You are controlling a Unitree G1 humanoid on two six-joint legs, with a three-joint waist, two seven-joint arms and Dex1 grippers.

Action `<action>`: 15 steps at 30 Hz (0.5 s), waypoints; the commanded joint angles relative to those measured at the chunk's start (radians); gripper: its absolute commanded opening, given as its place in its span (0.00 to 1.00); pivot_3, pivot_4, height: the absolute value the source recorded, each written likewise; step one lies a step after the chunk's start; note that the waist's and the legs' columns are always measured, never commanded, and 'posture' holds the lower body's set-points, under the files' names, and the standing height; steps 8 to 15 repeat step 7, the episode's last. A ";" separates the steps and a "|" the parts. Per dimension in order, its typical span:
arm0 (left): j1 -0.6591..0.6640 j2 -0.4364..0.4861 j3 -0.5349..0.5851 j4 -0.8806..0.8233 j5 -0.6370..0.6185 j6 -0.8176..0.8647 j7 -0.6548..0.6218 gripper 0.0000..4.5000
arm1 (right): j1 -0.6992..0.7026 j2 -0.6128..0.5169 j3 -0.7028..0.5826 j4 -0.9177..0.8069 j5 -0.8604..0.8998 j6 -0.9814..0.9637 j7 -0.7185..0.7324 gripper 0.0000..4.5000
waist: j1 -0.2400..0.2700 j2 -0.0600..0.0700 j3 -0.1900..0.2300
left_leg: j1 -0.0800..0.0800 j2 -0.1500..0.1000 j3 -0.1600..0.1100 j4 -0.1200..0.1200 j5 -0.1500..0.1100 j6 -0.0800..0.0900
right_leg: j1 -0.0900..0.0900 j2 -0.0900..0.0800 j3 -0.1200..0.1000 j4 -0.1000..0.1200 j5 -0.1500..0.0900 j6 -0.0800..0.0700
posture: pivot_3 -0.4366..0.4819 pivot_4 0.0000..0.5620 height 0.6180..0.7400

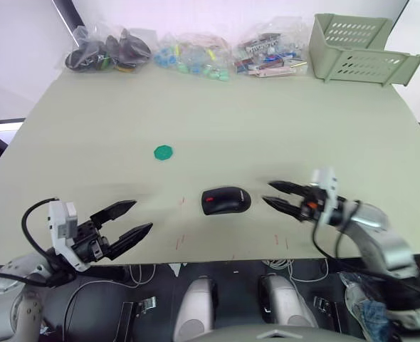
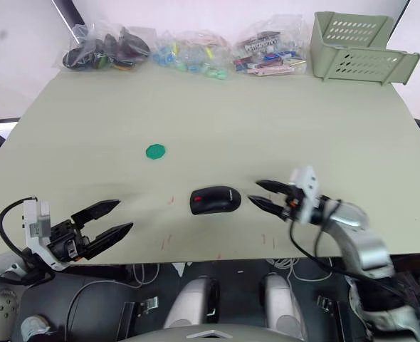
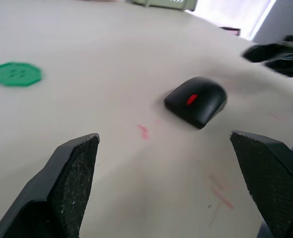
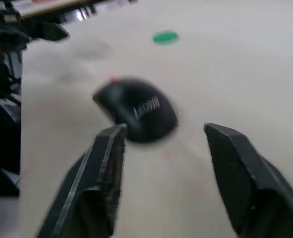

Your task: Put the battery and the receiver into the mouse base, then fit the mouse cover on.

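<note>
A black mouse (image 1: 226, 200) lies near the table's front edge as one closed body. Its smooth mouse cover (image 4: 139, 115), with a pale mark, sits over the mouse base, and a red part (image 3: 191, 99) shows at the end toward my left. The battery and the receiver are hidden. My left gripper (image 1: 143, 215) is open and empty, a hand's width to the left of the mouse. On the other side my right gripper (image 1: 267, 192) is also open, its tips a short gap from the mouse and not touching it.
A flat green disc (image 1: 163, 152) lies behind and left of the mouse. Along the far edge are clear bags of parts (image 1: 196, 55) and a pale green basket (image 1: 359, 50) at the far right. Faint red marks dot the table (image 1: 288, 121) near the front edge.
</note>
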 commanded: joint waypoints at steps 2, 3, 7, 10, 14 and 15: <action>0.035 -0.004 0.019 -0.024 0.033 -0.019 0.044 1.00 | 0.118 -0.107 -0.154 -0.093 0.062 0.030 0.043 0.97 | -0.009 -0.002 -0.001 | 0.001 -0.001 0.000 0.000 0.000 0.000 | 0.001 0.000 0.000 0.000 -0.001 0.002 | 0.48 0.27 1.00; 0.038 -0.007 0.018 -0.024 0.035 -0.017 0.050 1.00 | 0.140 -0.120 -0.177 -0.089 0.064 0.029 0.045 0.97 | -0.009 -0.002 -0.001 | 0.002 0.000 0.000 0.001 0.000 0.000 | 0.001 0.001 0.001 0.000 -0.001 0.003 | 0.48 0.27 1.00; 0.046 -0.003 0.001 -0.019 0.050 -0.014 0.054 1.00 | 0.189 -0.143 -0.222 -0.066 0.059 0.007 0.055 0.97 | -0.007 -0.002 -0.001 | 0.001 0.001 0.000 0.002 0.000 0.000 | 0.001 0.001 0.001 0.001 -0.001 0.003 | 0.48 0.27 1.00; 0.046 -0.003 0.001 -0.019 0.050 -0.014 0.054 1.00 | 0.189 -0.143 -0.222 -0.066 0.059 0.007 0.055 0.97 | -0.007 -0.002 -0.001 | 0.001 0.001 0.000 0.002 0.000 0.000 | 0.001 0.001 0.001 0.001 -0.001 0.003 | 0.48 0.27 1.00; 0.046 -0.003 0.001 -0.019 0.050 -0.014 0.054 1.00 | 0.189 -0.143 -0.222 -0.066 0.059 0.007 0.055 0.97 | -0.007 -0.002 -0.001 | 0.001 0.001 0.000 0.002 0.000 0.000 | 0.001 0.001 0.001 0.001 -0.001 0.003 | 0.48 0.27 1.00; 0.046 -0.003 0.001 -0.019 0.050 -0.014 0.054 1.00 | 0.189 -0.143 -0.222 -0.066 0.059 0.007 0.055 0.97 | -0.007 -0.002 -0.001 | 0.001 0.001 0.000 0.002 0.000 0.000 | 0.001 0.001 0.001 0.001 -0.001 0.003 | 0.48 0.27 1.00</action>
